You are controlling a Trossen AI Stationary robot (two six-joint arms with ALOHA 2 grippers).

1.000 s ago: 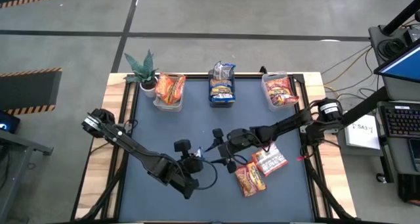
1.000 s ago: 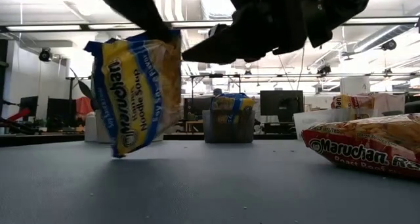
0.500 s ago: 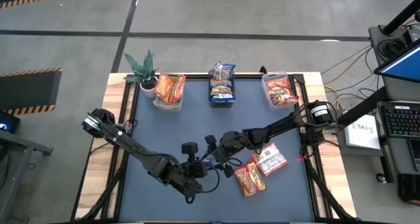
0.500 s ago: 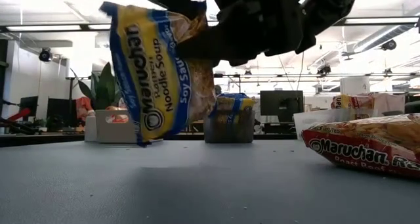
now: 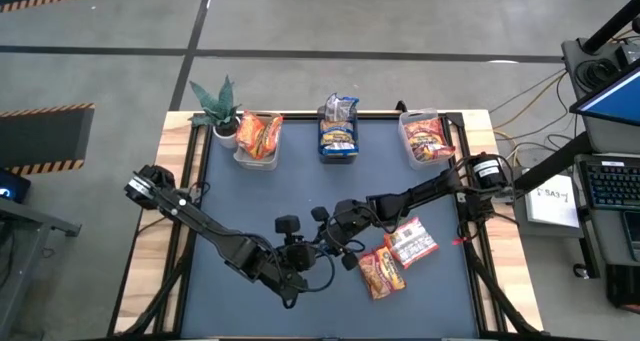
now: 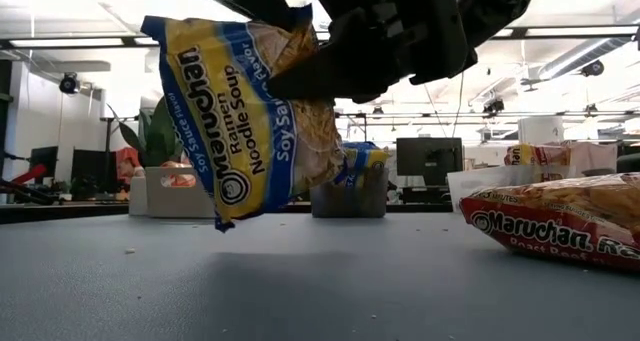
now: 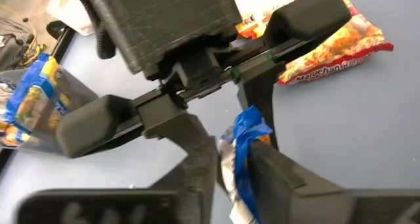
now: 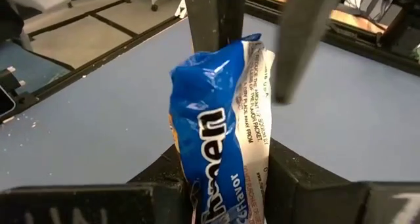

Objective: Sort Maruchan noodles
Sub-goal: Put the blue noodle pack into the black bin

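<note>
High view shows three far bins (image 5: 338, 141) already stocked, two packets (image 5: 396, 258) left on the bench (image 5: 250, 196); left tool (image 7: 226, 155) opens to let go while right tool (image 8: 226, 165) pinches a blue-yellow packet (image 6: 250, 121) aloft mid-bench.

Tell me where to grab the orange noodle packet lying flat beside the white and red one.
Come from straight above and pinch the orange packet across its narrow width, mid-length, wrist turned to match its slant. It lies flat, and the white-red packet crowds its far end.

blue-yellow packet (image 6: 250, 116) hangs tilted above the table — red packets (image 5: 397, 259) lie flat.
</note>
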